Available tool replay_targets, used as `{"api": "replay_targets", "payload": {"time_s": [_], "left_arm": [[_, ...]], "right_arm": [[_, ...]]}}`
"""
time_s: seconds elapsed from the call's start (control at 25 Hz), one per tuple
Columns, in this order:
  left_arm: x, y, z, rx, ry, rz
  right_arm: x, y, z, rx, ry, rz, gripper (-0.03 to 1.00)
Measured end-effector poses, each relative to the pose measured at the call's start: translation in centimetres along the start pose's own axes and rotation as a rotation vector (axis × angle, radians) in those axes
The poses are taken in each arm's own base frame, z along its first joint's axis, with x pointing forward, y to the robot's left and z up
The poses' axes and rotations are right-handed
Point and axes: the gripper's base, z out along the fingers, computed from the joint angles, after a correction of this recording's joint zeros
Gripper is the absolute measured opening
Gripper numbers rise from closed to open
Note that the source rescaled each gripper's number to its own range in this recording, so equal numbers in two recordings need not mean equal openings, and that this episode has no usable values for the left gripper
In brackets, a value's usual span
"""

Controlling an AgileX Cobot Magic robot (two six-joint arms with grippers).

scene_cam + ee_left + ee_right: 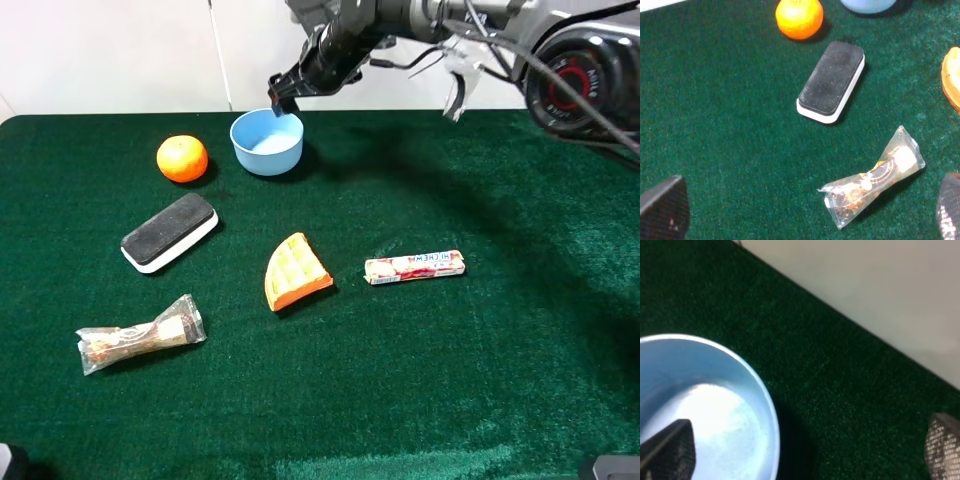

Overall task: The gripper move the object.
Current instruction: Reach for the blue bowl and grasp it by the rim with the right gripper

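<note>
Where the right gripper (283, 100) hangs, it sits at the far rim of the bowl (267, 150), a round, smooth, light blue plastic piece on the green felt counter (480, 380). Its jaws are spread and hold nothing. Only the right wrist view makes the straddle clear: one dark, mesh-textured finger (667, 452) is over the bowl's glossy inside, the other outside the rim above the felt.

Placed from the bowl, high view:
- Orange fruit (182, 158), dimpled skin, just beside it on the left.
- Flat block (169, 232), black fuzzy top on a white base, rounded corners, forward-left.
- Orange waffle wedge (295, 272), gridded, straight in front.
- Slim printed candy pack (414, 267), forward-right.
- Crinkled clear wrapper (140, 335) with brown contents, farthest forward-left.

The left wrist view alone shows the left gripper (805, 215): released, tips well apart, above bare felt near the wrapper. The bowl shows there only as a sliver.
</note>
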Motion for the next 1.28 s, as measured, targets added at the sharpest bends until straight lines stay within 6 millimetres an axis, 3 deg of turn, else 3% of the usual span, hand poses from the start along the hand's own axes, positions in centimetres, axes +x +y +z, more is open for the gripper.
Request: {"api": "replay_targets", "payload": {"time_s": [0.48,1.28], "left_arm": [[0.0,0.0,0.0,0.000,0.000,0.000],[0.0,0.0,0.0,0.000,0.000,0.000]], "right_arm": [[2.1,0.1,2.9,-0.025,0.042,0.046,1.00],[3.5,0.8,3.3,-0.092,0.151,0.103,1.00]]}}
